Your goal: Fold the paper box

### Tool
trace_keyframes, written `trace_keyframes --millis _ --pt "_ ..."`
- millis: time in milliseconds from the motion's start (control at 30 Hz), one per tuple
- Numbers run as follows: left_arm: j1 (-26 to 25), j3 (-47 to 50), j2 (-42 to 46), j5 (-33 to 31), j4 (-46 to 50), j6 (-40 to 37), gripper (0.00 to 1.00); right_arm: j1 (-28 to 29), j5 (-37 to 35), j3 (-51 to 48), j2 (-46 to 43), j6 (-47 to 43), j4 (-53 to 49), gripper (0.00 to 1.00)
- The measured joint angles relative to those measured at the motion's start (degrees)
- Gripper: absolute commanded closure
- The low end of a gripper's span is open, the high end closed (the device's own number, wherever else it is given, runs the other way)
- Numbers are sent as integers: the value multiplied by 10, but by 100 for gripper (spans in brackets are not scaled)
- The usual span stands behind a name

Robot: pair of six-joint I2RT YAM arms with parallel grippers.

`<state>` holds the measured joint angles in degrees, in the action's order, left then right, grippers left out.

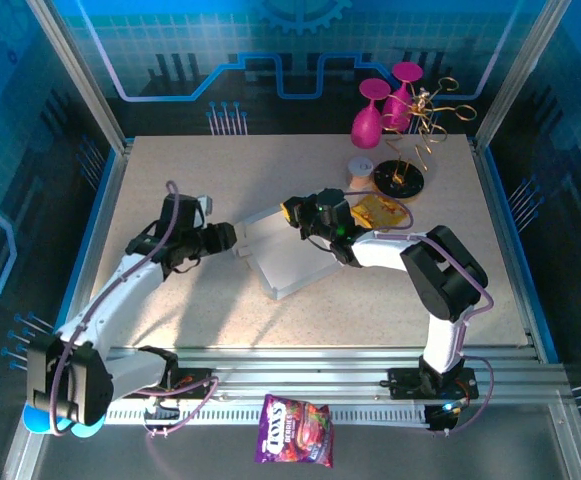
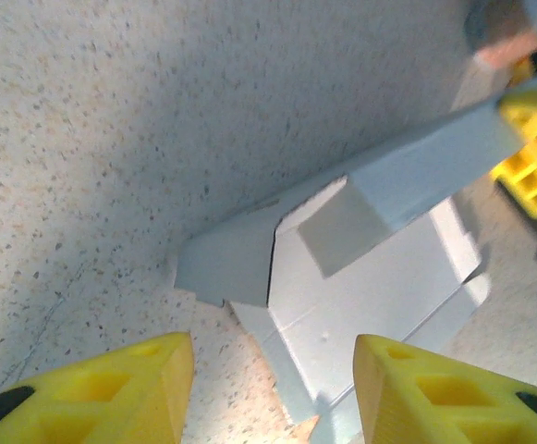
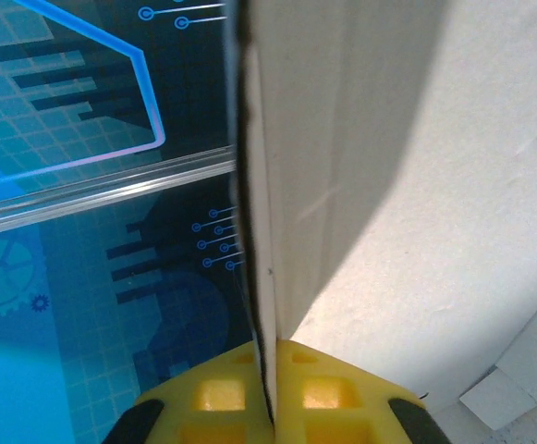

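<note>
The paper box (image 1: pixel 288 258) lies at the middle of the counter (image 1: pixel 390 310), between our two arms. It is half-formed, with its base panel flat on the speckled surface and one long wall raised along the far side. Our right tool (image 1: pixel 296 213) is clamped together on the top edge of that raised wall. In the right wrist view the thin cardboard runs straight down into the seam between the yellow fingers. Our left tool (image 1: pixel 235 243) sits at the box's left end with its jaws apart. In the left wrist view its fingers stand wide on either side of the box's near corner, and we see them touching nothing. A short end flap stands tilted there, grey in shadow. Just beyond the right tool lies a golden-yellow snack packet (image 1: pixel 380 210). A purple candy bag (image 1: pixel 295 432) rests off the near edge, by the arm bases.
</note>
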<state>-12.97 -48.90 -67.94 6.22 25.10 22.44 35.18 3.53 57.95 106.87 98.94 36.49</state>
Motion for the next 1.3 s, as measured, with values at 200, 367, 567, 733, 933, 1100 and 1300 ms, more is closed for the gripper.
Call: trace_keyframes --millis 200,367,567,733,933,1100,1300 --pt "-26 0 -63 -56 6 -19 52 0 0 3 4 2 0 100" --pt "-32 0 -80 -84 -1 -15 61 0 0 3 7 2 5 100" --pt "-47 -1 -114 -89 -22 10 85 0 0 3 15 6 16 100" --pt "-54 3 -114 -68 -69 49 90 0 0 3 18 7 26 100" --pt "-54 31 -113 -16 -115 86 71 0 0 3 30 4 48 100" --pt "-33 42 -44 18 -88 100 49 -1 13 -1 34 -7 62 100" --pt "48 42 79 50 -39 103 51 -6 33 -18 34 -28 91 100"
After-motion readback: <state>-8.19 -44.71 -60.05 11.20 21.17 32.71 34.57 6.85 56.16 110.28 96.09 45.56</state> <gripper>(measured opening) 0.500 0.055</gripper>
